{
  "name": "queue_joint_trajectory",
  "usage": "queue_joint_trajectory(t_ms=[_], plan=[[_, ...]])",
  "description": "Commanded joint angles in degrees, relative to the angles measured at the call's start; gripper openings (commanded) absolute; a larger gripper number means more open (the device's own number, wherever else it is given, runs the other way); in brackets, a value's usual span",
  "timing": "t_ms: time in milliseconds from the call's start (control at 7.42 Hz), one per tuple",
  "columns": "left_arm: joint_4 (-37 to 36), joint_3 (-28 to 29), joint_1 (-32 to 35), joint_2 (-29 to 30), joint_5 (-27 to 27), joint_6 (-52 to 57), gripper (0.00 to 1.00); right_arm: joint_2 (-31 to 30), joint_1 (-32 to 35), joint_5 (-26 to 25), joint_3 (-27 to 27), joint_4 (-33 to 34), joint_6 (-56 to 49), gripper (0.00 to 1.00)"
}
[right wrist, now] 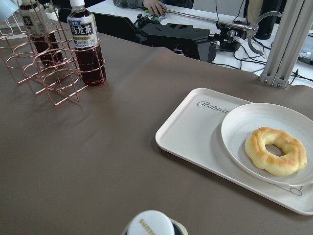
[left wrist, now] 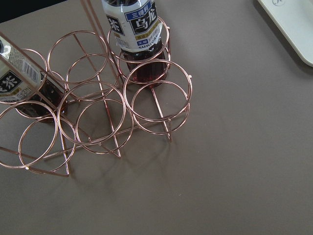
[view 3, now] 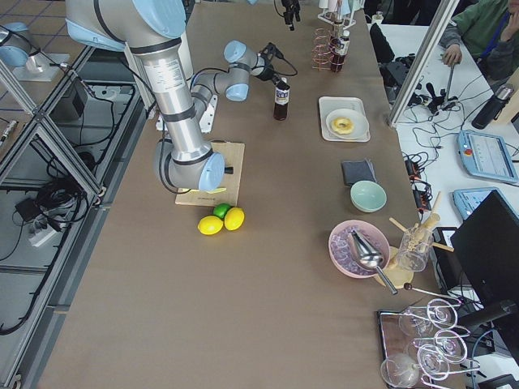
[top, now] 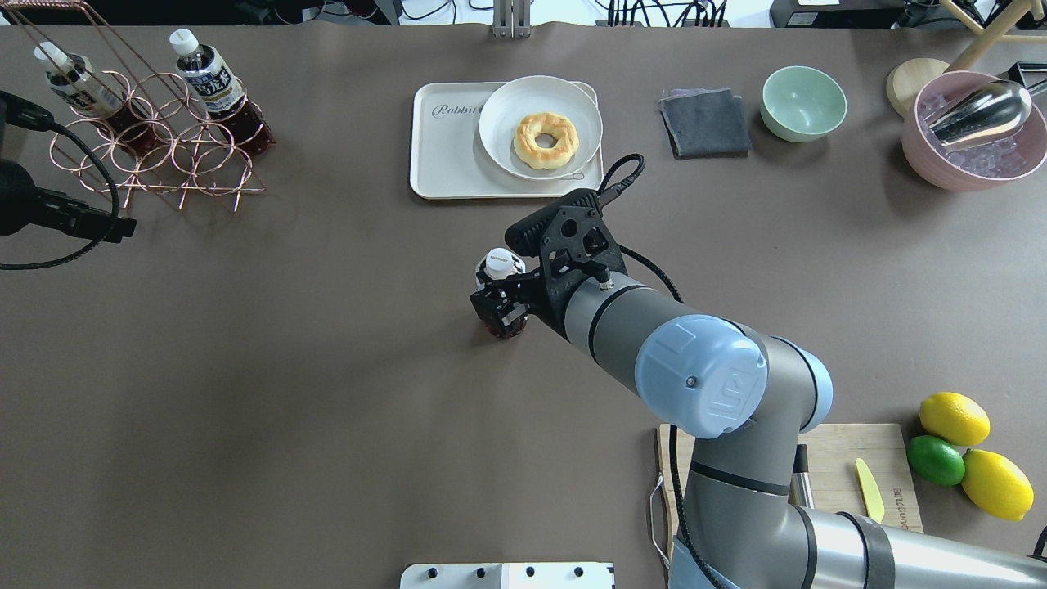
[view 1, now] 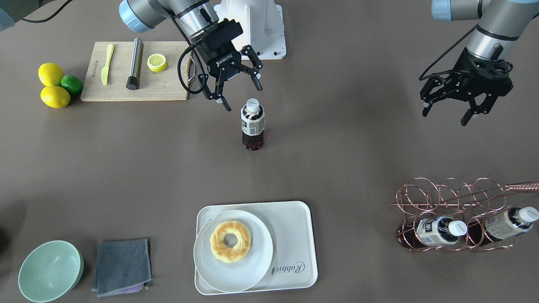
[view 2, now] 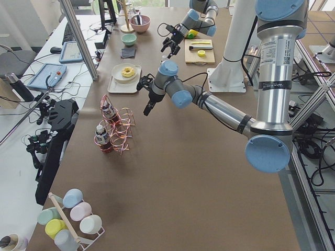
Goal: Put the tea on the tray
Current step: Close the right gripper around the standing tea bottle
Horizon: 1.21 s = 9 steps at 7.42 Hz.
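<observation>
Standing upright on the bare table [view 1: 126, 168], the tea bottle [view 1: 252, 124] sits just ahead of the right gripper [view 1: 243, 97] and a little below it, white cap on, dark tea showing under the label. That claw's jaws are spread wide and hold nothing. From the front its fingertips look short of the cap; from overhead they seem to overlap the bottle's body, so I can't say for sure whether they are already level with it. The wrist camera has the cap right at the bottom edge, so the line-up looks close.

Well beyond the claw, on the operators' side of the table, lies the cream tray [view 1: 292, 235]. A white plate [view 1: 252, 269] with a doughnut [view 1: 230, 241] takes up most of it, leaving a bare strip by the "Rabbit" script, which is the likely landing spot.

Far off to the claw's side, the left gripper [view 1: 445, 118] hangs spread and empty, above the copper wire rack [view 1: 446, 205] and its two matching bottles [view 1: 438, 232].

Progress: early. The bottle is neither gripped nor on the tray; closing, lifting, carrying and setting down all remain.
</observation>
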<state>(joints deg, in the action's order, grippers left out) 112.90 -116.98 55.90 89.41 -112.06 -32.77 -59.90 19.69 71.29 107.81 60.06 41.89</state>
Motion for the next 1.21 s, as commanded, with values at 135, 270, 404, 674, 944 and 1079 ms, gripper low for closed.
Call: queue_joint_trajectory(t_ms=[135,270,404,674,944,1079], plan=[[0.03,0.00,0.00,-0.03,0.00,-0.01,0.99,2.40,-0.97,-2.03,-1.81,0.05,0.21,0.87],[0.03,0.08,0.00,0.06,0.00,-0.01,0.99,2.77,-1.06,-2.03,-2.34,0.05,-0.23,0.86],[0.03,0.09,0.00,0.06,0.00,-0.01,0.99,2.34,-1.06,-2.03,-2.43,0.05,-0.49,0.85],[0.03,0.09,0.00,0.15,0.00,0.07,0.99,2.33,-0.97,-2.55,-3.22,0.05,-0.58,0.80],[0.03,0.26,0.00,0.41,0.00,-0.01,0.99,2.59,-1.06,-2.47,-3.22,-0.03,-0.58,0.64],[0.03,0.26,0.00,0.50,0.00,0.07,0.99,2.68,-1.06,-2.47,-3.22,-0.03,-0.58,0.51]])
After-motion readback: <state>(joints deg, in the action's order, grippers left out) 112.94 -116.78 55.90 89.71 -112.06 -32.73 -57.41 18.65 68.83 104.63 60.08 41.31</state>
